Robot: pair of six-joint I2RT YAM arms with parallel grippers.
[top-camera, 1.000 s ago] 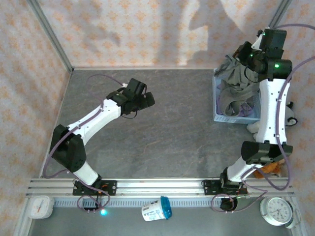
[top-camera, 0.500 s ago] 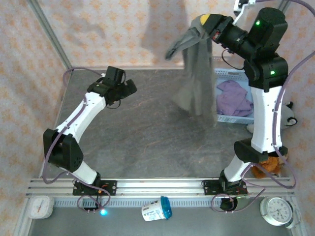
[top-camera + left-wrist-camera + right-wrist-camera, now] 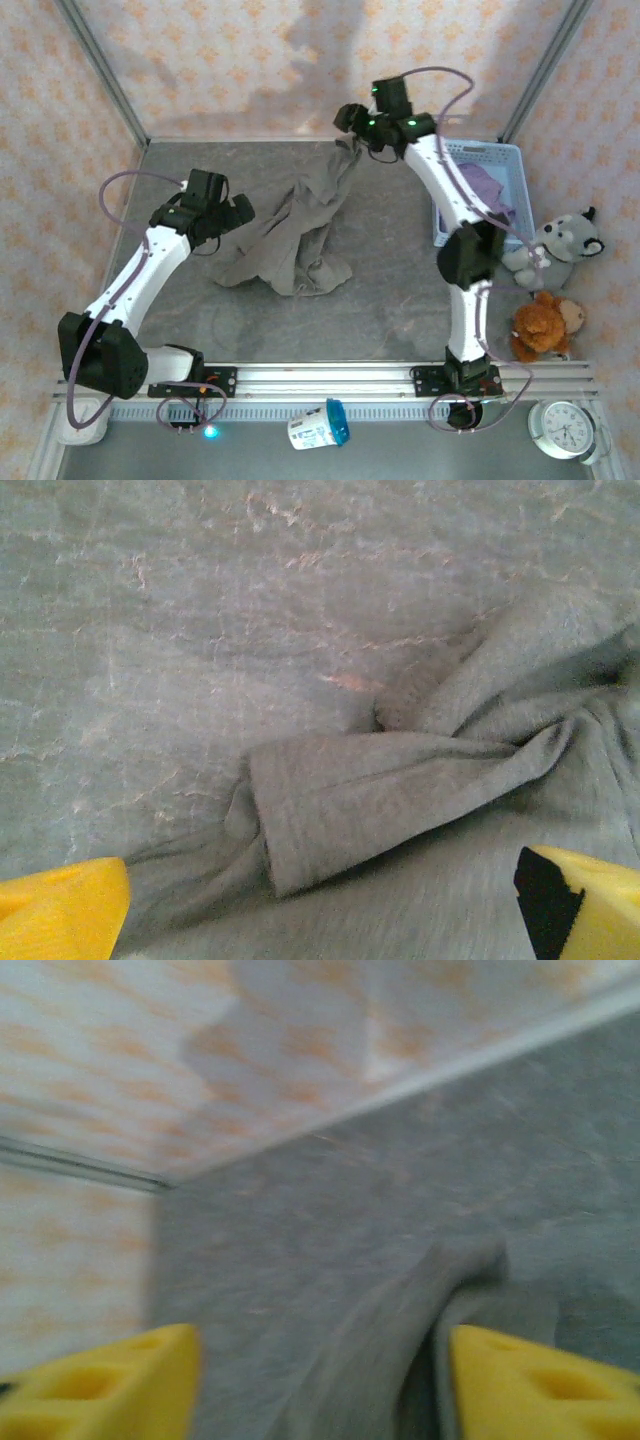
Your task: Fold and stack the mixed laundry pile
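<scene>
Grey table point(image 3: 400, 300) bore the crumpled olive-grey garment point(image 3: 290, 235). Left gripper point(image 3: 320, 905) hung spread above it; right gripper point(image 3: 320, 1375) was spread too.

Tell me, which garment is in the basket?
The purple shirt, bunched inside the blue basket; the grey garment lies crumpled on the table instead.

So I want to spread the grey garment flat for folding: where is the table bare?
Widest bare table: between the grey garment, the right arm and the front rail. A smaller patch lies behind the left hand, by the back wall. Crowded around the basket.
</scene>
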